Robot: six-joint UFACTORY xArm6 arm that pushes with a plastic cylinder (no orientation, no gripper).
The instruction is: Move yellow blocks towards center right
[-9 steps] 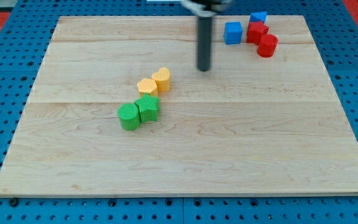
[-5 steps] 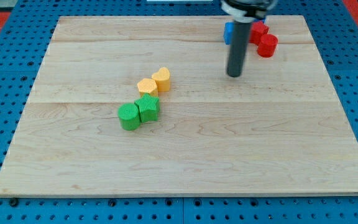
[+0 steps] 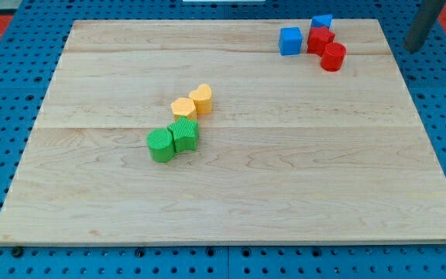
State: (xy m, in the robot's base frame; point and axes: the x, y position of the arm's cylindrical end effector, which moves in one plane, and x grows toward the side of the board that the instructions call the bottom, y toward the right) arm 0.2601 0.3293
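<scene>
Two yellow blocks touch each other left of the board's middle: a yellow heart-shaped block (image 3: 201, 98) and a flatter yellow block (image 3: 183, 107) below and left of it. My tip (image 3: 414, 48) is at the view's far right near the top, off the wooden board's (image 3: 285, 178) right edge, far from the yellow blocks. It touches no block.
A green cylinder (image 3: 160, 145) and a second green block (image 3: 183, 135) sit just below the yellow pair, touching it. At the top right lie a blue cube (image 3: 289, 40), a small blue block (image 3: 322, 22), a red block (image 3: 320, 39) and a red cylinder (image 3: 333, 56).
My tip has moved from above the board's upper middle to the right, past the red and blue blocks, and off the board's right edge. No block has moved.
</scene>
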